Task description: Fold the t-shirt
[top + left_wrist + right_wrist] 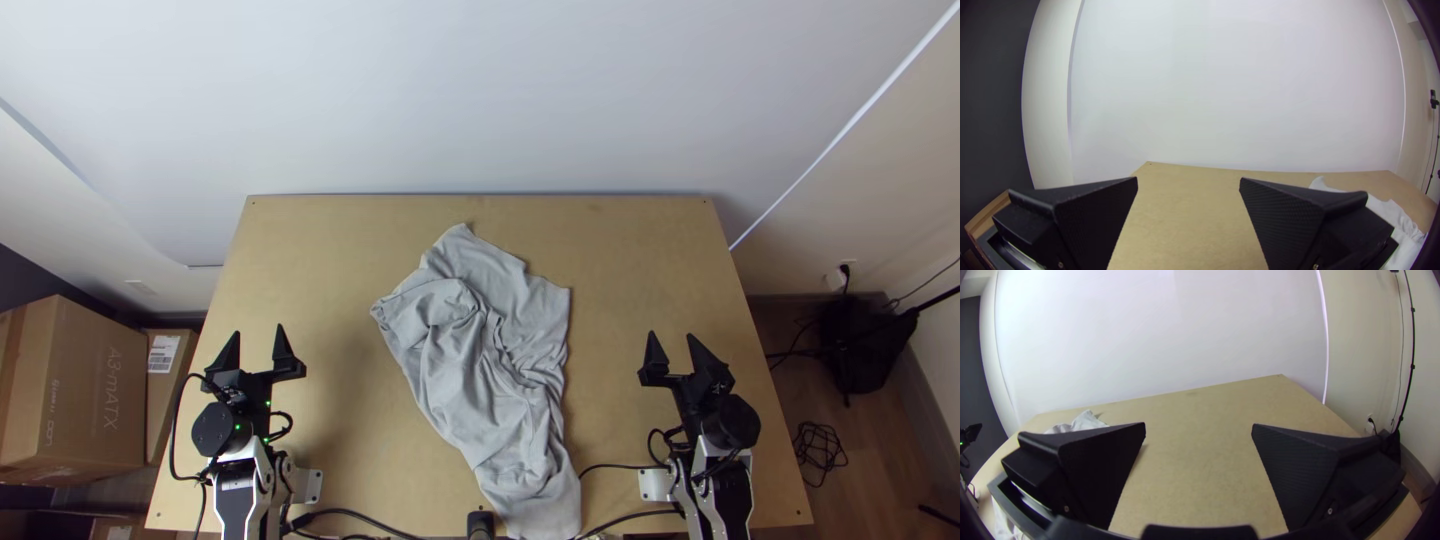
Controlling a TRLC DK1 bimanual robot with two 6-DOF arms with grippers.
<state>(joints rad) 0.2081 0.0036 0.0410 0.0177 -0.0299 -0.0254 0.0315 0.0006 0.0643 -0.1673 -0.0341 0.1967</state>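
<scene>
Left gripper: fingers spread wide, nothing between them; over the left part of the table, pointing toward the far edge.
Left wrist view: two dark textured pads stand well apart, bare wood seen between them.
Right gripper: also spread wide and holding nothing; over the right part of the table, its tips toward the far edge.
Right wrist view: the two fingers stand apart, with bare tabletop in the gap.
Arms: left arm at the lower left, right arm at the lower right, both apart from the cloth.
T-shirt: light grey, lying between the grippers and touching neither; it runs from the far middle of the table down to the near edge.
Cloth state: crumpled, with raised wrinkles through the middle; flatter toward the far right part.
Table: light wood, under the shirt.
Near edge: a small black object just beside the shirt's lower end; black cables nearby.
Left floor side: cardboard boxes.
Right floor side: a black bag-like item and a tangled cable.
Beyond the table: a pale wall.
</scene>
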